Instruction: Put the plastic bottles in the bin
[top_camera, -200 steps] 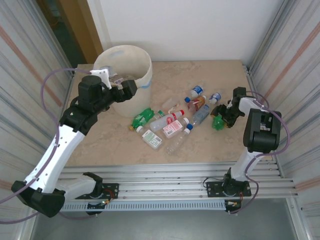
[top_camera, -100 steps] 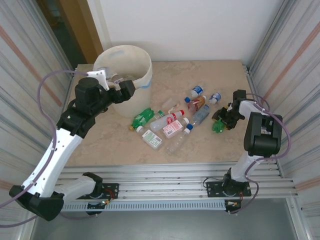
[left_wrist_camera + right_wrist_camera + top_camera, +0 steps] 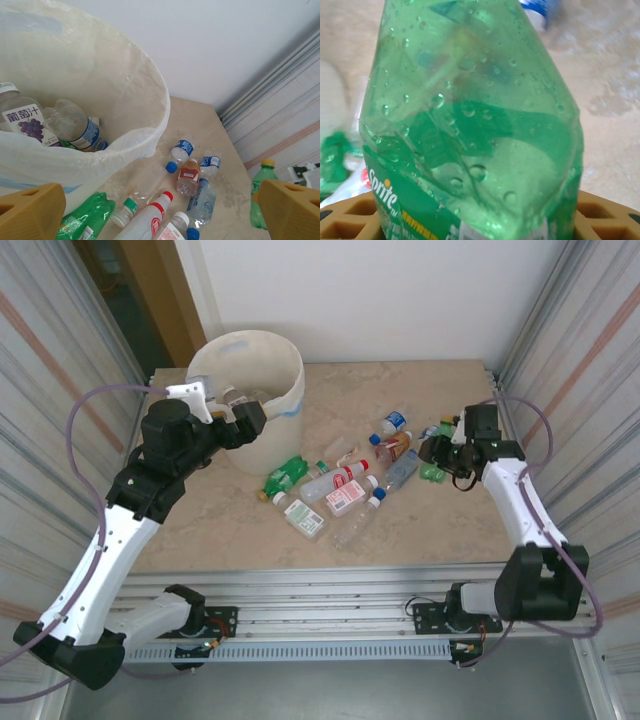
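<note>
By the heap (image 3: 340,488), right pincer (image 3: 437,454) clamps bottle (image 3: 470,125) (green)

R gripper (image 3: 437,454) grips green bottle (image 3: 432,473) right of bottle pile (image 3: 340,488); L gripper (image 3: 247,421) at bin (image 3: 292,370) rim.

Bin (image 3: 283,380): looked cream-white, lined whitish-translucent, banded blue.
Sprite bottle (image 3: 470,125): shone green, droplet-speckled, lettered white.
Grape label (image 3: 24,120): showed purple on white.
Caps (image 3: 171,167): ran blue, red, white.
Desk (image 3: 450,530): lay beige, faintly marbled.
Left claw (image 3: 159,212): wore ochre-yellow fingers (image 3: 30,212).
</note>
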